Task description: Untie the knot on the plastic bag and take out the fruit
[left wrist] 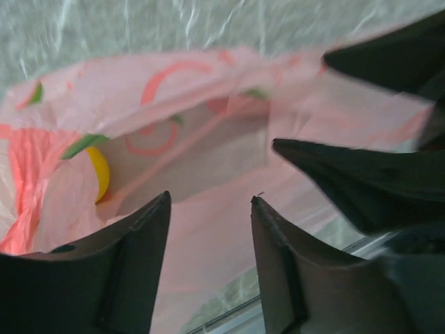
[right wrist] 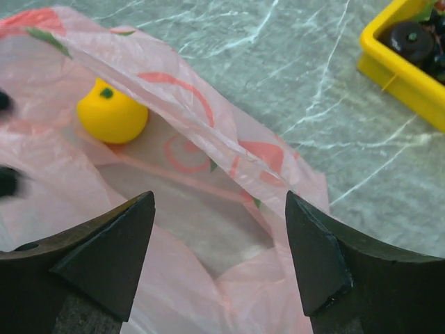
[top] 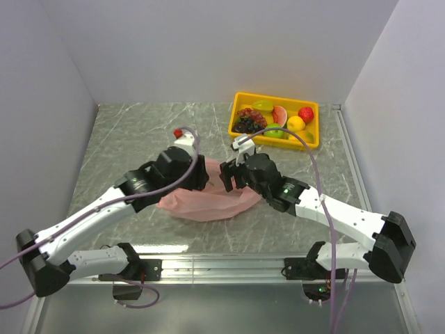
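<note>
From above, your arms crowd the crinkly pink plastic bag (top: pixel 208 203) on the marbled counter (top: pixel 125 139), yellow tray (top: pixel 274 142) behind. Left wrist: left fingers (left wrist: pixel 139 271) hang released over the gaping bag, a smooth yellow fruit (left wrist: pixel 99 174) inside. Right wrist: right fingers (right wrist: pixel 111 250) open wider above it.

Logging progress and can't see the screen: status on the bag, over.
Both open: left gripper, right gripper, poised over the plastic bag. Bag mouth gaping, one yellow fruit inside. Nothing blocking it.
</note>
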